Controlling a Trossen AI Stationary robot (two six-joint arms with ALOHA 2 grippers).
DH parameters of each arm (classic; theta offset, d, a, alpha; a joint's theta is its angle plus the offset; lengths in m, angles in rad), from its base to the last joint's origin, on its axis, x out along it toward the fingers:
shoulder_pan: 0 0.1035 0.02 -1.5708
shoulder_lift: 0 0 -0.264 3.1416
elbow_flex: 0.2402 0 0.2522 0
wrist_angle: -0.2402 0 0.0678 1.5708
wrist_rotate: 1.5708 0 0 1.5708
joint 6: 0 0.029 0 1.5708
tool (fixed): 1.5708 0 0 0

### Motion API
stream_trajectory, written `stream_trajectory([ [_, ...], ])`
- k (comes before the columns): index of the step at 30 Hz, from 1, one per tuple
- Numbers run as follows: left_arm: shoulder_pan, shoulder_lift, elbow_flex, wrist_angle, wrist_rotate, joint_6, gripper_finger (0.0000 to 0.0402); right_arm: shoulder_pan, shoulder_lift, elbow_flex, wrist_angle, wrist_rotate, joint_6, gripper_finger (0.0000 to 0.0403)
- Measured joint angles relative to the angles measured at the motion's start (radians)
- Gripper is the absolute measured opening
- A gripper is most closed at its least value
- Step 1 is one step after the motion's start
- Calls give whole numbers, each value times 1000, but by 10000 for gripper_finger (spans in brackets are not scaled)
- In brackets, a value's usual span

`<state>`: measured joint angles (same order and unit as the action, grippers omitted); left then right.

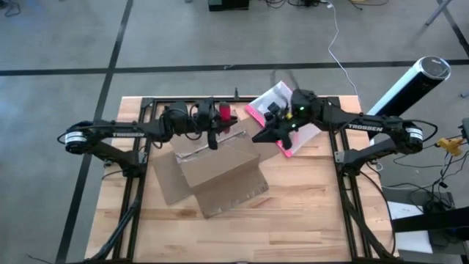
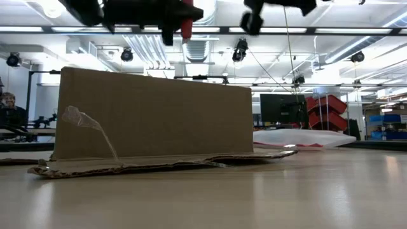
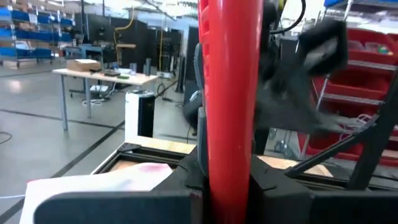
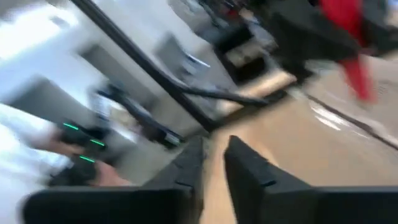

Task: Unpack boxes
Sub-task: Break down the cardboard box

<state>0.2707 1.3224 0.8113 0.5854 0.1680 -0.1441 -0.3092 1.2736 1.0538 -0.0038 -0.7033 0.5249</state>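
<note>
The left tool (image 1: 215, 117) pinches a red stick (image 1: 224, 111) above the box (image 1: 218, 172); the right tool (image 4: 212, 163), nearly pressed together, hangs beside the box.

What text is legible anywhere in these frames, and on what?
"TROSSEN" on the left arm, in white, high view.
"TROSSEN" on the right arm, in white, high view.
Nothing readable on the cardboard box.
Pink-edged pouch: its dark markings are too small to read.
Low view and both wrist views: no legible text.
</note>
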Motion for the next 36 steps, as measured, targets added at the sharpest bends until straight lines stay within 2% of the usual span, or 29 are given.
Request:
stream_trajectory([
  [4, -1, 40, -40, 82, -52, -1, 25, -1, 17, 0, -233, 215, -192, 11],
  [6, 0, 62, -41, 103, -72, 2, 25, -2, 33, 0, -290, 270, -240, 9],
  [13, 1, 171, -32, 237, -102, -4, 25, 10, 132, 0, -336, 281, -316, 1],
  [19, 2, 263, 46, 244, -104, 0, 25, 18, 212, 0, -311, 292, -354, 0],
  [25, 8, 334, 126, 244, -104, 29, 25, 16, 239, 0, -306, 367, -362, 0],
  [36, 16, 419, 150, 243, -99, 30, 25, 16, 242, -1, -305, 367, -387, 0],
])
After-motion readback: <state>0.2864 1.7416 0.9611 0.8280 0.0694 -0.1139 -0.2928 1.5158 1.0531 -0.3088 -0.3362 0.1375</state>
